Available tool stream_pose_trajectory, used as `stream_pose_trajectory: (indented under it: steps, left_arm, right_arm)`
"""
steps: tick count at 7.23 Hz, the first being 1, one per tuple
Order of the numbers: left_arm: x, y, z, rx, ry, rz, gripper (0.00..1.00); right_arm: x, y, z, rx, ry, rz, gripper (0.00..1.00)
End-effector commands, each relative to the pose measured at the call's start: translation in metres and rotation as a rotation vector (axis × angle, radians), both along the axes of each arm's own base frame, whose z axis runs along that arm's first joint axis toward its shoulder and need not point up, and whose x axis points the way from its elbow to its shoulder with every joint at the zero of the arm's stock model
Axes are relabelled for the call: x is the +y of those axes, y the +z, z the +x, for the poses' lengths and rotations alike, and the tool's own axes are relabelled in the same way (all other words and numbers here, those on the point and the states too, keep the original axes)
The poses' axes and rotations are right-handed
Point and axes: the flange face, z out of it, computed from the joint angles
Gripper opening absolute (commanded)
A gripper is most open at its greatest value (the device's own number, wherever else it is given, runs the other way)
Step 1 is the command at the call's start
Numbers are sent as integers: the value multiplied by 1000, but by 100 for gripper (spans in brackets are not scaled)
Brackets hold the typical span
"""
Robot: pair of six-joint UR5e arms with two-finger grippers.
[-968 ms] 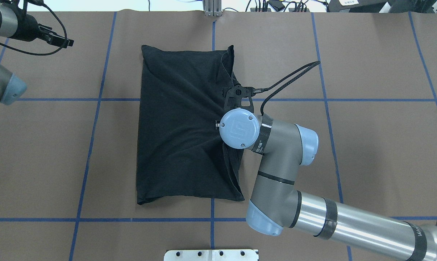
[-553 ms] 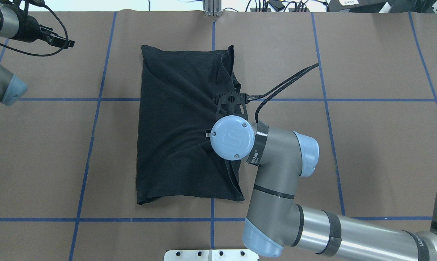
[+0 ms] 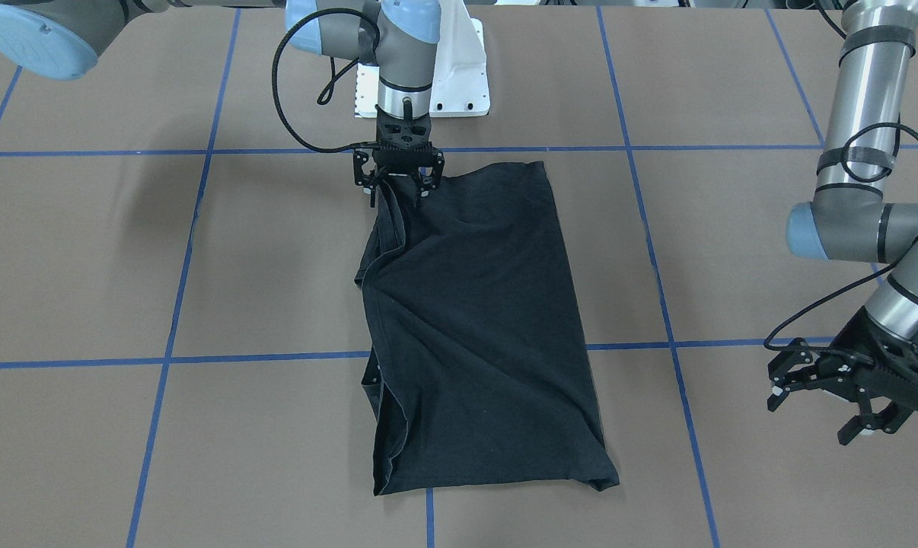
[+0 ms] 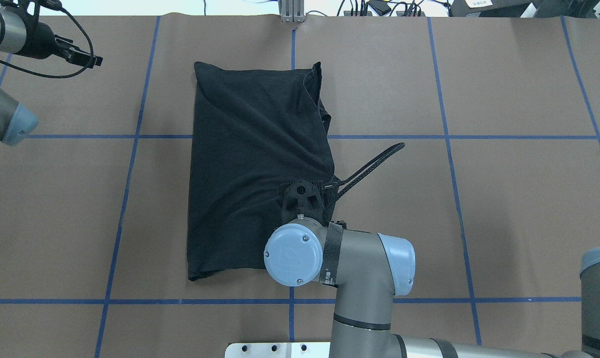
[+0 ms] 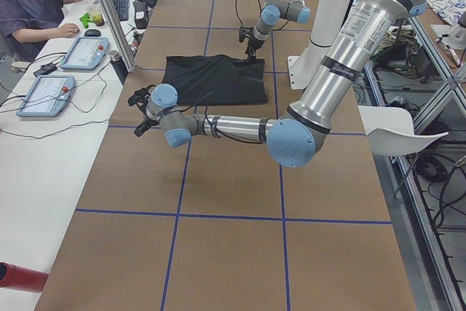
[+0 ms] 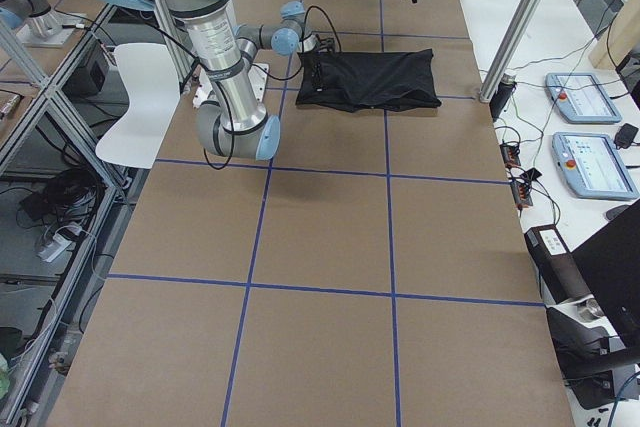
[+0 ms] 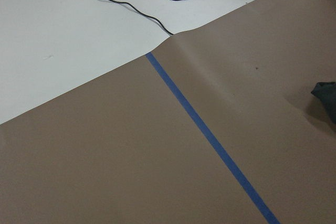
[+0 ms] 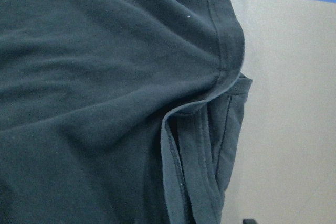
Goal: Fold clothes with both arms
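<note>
The black T-shirt (image 4: pixel 250 164) lies folded into a tall rectangle on the brown table cover, plain side up, also seen in the front view (image 3: pixel 482 327). My right gripper (image 3: pixel 396 196) slants down at the shirt's corner nearest the robot, on its right edge. Its fingers stand apart, open, astride the bunched hem. The right wrist view shows cloth, a curled hem (image 8: pixel 226 61) and some of the taped table cover. From overhead its fingertips are hidden under the wrist. My left gripper (image 3: pixel 820 411) hangs open and empty off to the far left (image 4: pixel 78 52), well away from the shirt.
Blue tape lines (image 4: pixel 131 136) divide the brown cover into squares. The white base plate (image 3: pixel 459 84) sits just behind the right gripper. A person (image 5: pixel 36 5) sits at a white side table with tablets and cables beyond the far edge.
The right arm has travelled along the shirt's right edge, from its middle toward the robot, to the near corner. The shirt has hardly shifted. The left arm has stayed put.
</note>
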Motion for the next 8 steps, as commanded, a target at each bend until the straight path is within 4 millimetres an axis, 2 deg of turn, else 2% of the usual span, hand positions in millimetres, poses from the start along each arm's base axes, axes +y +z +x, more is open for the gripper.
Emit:
stream_pose_trajectory:
  steps: [1,2,3,4,7,8]
  left_arm:
    - [0,1,0,-1,0,-1,100]
    - [0,1,0,-1,0,-1,100]
    - [0,1,0,-1,0,-1,100]
    - [0,1,0,-1,0,-1,100]
    - [1,0,0,1,1,0,100]
    - [0,0,0,0,0,0,100]
  right_arm:
    - [1,7,0,75,-44,40,27]
    - [1,7,0,76,-46,43,24]
    - [1,7,0,76,-46,43,16]
    - [3,6,-1,75,-48,44,1]
    - [1,-8,3,47,-33,44,0]
    - [1,-7,4,46,-32,41,0]
